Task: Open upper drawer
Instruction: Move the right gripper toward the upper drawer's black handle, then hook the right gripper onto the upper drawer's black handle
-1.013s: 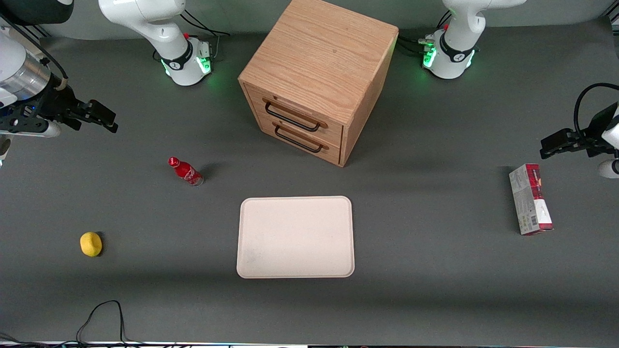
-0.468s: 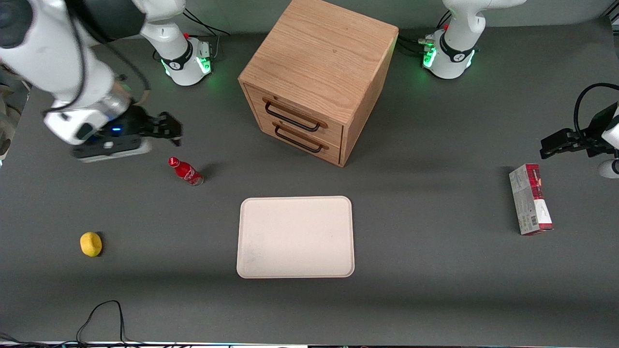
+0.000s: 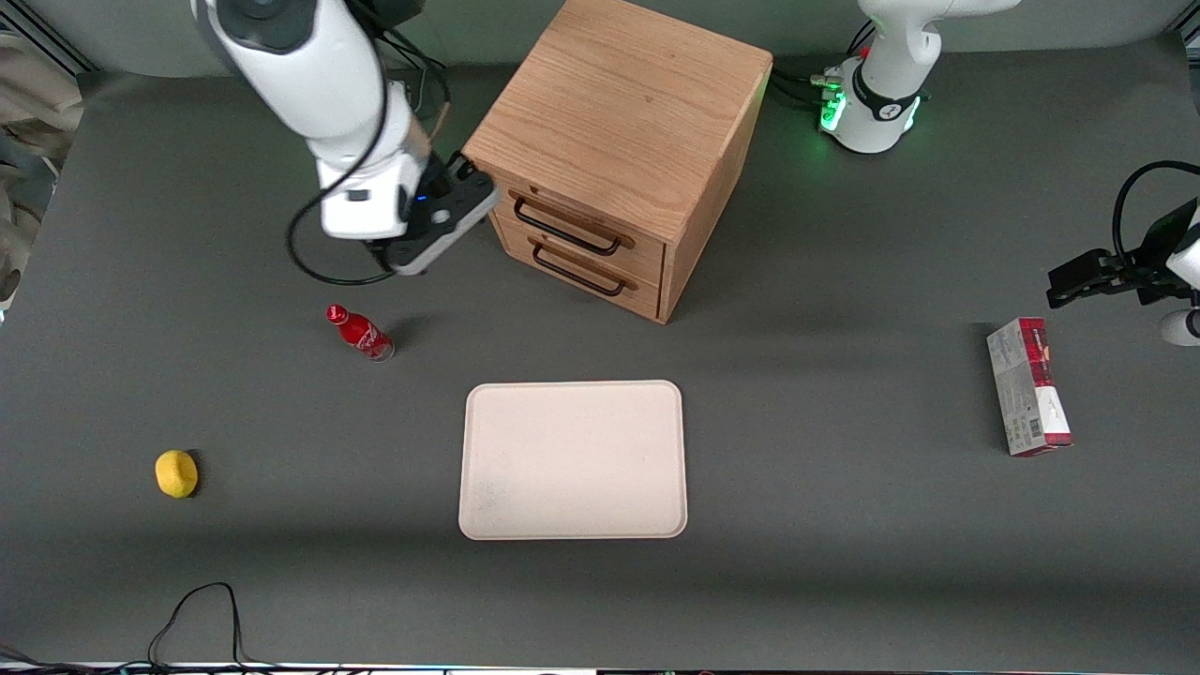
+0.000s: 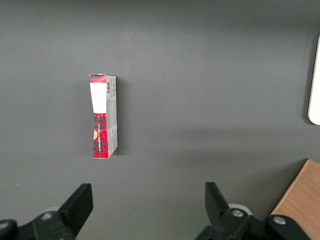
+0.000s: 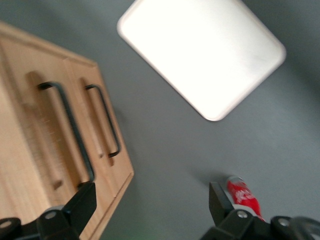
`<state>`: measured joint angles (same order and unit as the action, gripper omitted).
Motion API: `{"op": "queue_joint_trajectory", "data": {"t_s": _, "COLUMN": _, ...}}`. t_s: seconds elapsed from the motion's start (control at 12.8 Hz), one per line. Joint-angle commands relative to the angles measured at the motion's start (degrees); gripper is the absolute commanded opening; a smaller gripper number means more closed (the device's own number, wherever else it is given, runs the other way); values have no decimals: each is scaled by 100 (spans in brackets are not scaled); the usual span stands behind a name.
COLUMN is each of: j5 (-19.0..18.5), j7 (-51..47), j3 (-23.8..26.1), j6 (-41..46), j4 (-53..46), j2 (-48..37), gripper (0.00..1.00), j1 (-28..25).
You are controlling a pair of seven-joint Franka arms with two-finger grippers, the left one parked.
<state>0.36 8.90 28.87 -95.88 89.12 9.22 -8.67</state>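
Right wrist view shows your gripper point(image 5: 150, 210) with jaws spread, empty, the upper drawer point(image 5: 35, 135) shut just ahead, its handle point(image 5: 67, 132) ungrasped; you haven't started the pull

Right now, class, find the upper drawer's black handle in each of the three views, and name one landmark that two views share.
Front view: the upper drawer handle sits above the lower handle, with the gripper close beside it, fingers open.
Right wrist view: the handle shows on the cabinet front.
Left wrist view: not in it.
Shared landmark: the white tray.
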Motion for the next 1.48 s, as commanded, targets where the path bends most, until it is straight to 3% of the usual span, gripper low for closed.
{"op": "queue_joint_trajectory", "data": {"t_s": 0.0, "j5": 542, "j7": 340, "j3": 285, "j6": 122, "j4": -237, "j2": 492, "gripper": 100, "j1": 41}}
{"op": "queue_joint_trajectory", "data": {"t_s": 0.16, "j5": 825, "j7": 410, "j3": 408, "j6": 96, "j4": -220, "j2": 825, "gripper": 100, "j1": 6}}
{"op": "queue_joint_trajectory", "data": {"t_s": 0.62, "j5": 808, "j7": 472, "j3": 593, "j6": -422, "j4": -88, "j2": 1556, "gripper": 100, "j1": -91}}
{"op": "queue_joint_trajectory", "data": {"t_s": 1.4, "j5": 316, "j7": 726, "j3": 593, "j6": -827, "j4": 255, "j2": 1732, "gripper": 100, "j1": -161}}
